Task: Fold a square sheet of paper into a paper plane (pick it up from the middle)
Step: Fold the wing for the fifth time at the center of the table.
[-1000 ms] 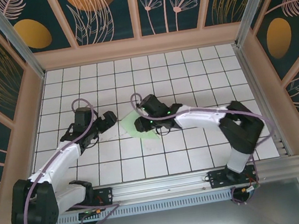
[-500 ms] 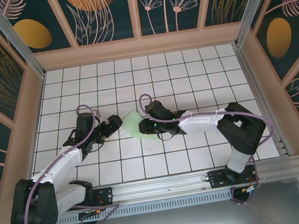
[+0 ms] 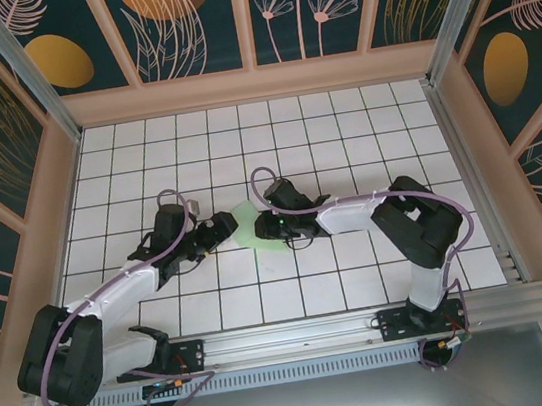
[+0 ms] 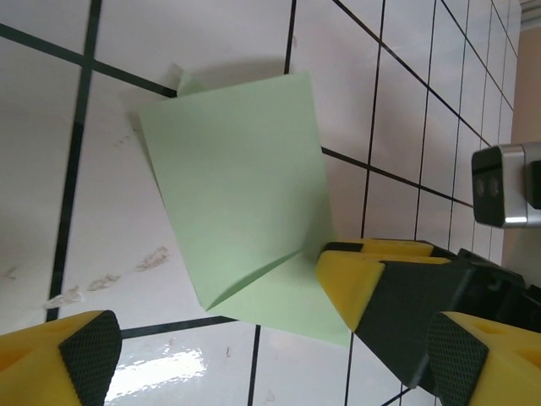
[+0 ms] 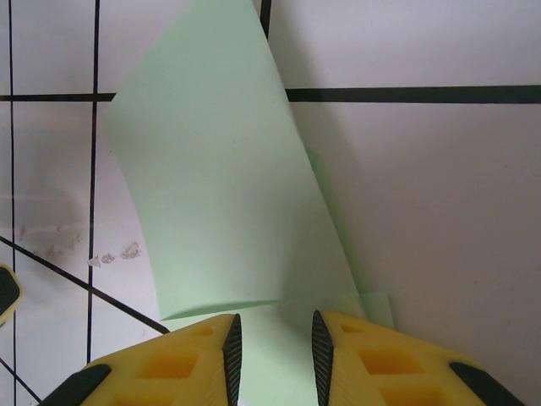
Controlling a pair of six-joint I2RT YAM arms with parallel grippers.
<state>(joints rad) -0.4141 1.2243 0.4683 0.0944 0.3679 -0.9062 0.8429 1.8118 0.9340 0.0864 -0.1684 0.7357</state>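
Left gripper (image 3: 216,229), spread wide and empty, was brought beside the square sheet of paper (image 4: 245,194) on the table (image 3: 342,132); right gripper (image 5: 275,338) was narrowed over its face, firm pinch unconfirmed; folding was judged barely begun

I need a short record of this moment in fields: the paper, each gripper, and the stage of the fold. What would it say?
paper: the square sheet of paper, pale green, on the white tiled table; curved, with one crease
left arm: left gripper open wide, facing the sheet, fingers apart from it
right arm: right gripper with jaws narrow and the sheet's face beneath them; a firm grip cannot be confirmed
stage: no plane shape yet
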